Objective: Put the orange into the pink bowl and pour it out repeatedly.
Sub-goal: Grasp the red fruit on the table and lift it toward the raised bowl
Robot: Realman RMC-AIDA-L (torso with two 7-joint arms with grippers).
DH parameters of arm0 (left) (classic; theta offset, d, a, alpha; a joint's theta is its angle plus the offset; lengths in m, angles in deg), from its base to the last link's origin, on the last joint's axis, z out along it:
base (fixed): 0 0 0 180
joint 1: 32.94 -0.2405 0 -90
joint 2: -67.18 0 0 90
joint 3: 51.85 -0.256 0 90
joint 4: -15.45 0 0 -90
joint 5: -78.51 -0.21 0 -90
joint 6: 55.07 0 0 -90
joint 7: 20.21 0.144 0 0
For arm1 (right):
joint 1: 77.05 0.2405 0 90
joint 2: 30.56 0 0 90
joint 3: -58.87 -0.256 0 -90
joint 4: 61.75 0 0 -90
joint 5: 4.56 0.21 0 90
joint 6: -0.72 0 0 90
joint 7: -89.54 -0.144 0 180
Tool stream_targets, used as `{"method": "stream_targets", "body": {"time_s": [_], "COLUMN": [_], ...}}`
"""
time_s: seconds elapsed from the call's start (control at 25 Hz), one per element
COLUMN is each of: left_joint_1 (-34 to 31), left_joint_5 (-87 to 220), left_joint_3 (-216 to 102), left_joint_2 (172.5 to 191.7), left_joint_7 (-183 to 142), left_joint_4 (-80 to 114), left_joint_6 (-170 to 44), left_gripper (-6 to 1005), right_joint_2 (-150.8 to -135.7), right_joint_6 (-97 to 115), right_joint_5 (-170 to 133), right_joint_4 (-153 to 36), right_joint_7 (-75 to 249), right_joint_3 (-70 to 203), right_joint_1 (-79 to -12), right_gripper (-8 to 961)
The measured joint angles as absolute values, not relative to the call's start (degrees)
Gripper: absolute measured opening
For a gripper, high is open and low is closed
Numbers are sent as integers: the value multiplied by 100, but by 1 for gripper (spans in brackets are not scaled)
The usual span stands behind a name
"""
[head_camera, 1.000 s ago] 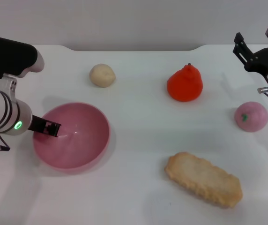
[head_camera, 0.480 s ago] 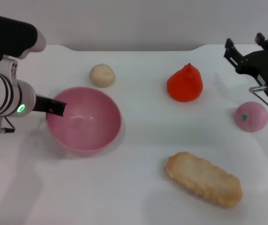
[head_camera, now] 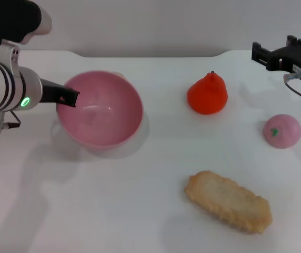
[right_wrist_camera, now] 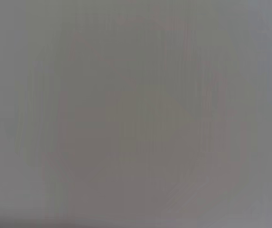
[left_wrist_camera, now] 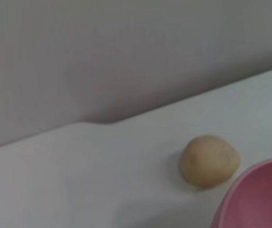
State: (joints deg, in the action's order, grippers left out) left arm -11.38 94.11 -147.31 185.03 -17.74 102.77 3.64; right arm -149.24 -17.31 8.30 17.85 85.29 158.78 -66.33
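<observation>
The pink bowl (head_camera: 100,109) is held off the table at the left and is tilted, with nothing inside it. My left gripper (head_camera: 66,97) is shut on its left rim. An edge of the bowl also shows in the left wrist view (left_wrist_camera: 262,197). The orange (head_camera: 208,94) stands upright on the white table, right of centre and well clear of the bowl. My right gripper (head_camera: 274,51) is open and empty, raised above the far right of the table, beyond and to the right of the orange. The right wrist view shows only plain grey.
A pink ball with a green mark (head_camera: 282,130) lies at the right edge. A long beige biscuit (head_camera: 228,201) lies at the front right. A small beige lump (left_wrist_camera: 209,160) sits behind the bowl, hidden in the head view. The table's far edge meets a grey wall.
My left gripper has lifted the pink bowl and carried it away from me and to the right, covering the beige lump. My right gripper has turned level.
</observation>
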Motion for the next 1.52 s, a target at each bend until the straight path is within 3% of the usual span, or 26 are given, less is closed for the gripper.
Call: {"method": "stream_targets", "body": {"time_s": [0.28,0.76,1.04,1.24,1.52], "left_joint_1": [-1118,-1085,-1078,-1036,-966], "left_joint_5": [9452,9461,9459,9459,9460], "left_joint_3": [-14623,-14560,-14519,-14502,-14446], "left_joint_2": [18500,18499,18497,18500,18500], "left_joint_7": [-1655,-1546,-1538,-1537,-1537], "left_joint_4": [10413,10604,10724,10748,10805], "left_joint_6": [67,-55,-58,-49,-10], "left_gripper": [43,42,42,42,43], "right_joint_2": [-14920,-14925,-14941,-14954,-14950], "right_joint_6": [-3802,-3566,-3336,-3120,-2960], "right_joint_5": [1054,2925,3381,3424,3416], "right_joint_4": [1633,-979,-2069,-2335,-1402], "right_joint_7": [8514,9851,10197,10463,10689], "right_joint_3": [15510,14960,14972,15025,14997], "right_joint_1": [-5650,-3882,-3308,-3280,-3970], "right_gripper": [695,685,679,675,669]}}
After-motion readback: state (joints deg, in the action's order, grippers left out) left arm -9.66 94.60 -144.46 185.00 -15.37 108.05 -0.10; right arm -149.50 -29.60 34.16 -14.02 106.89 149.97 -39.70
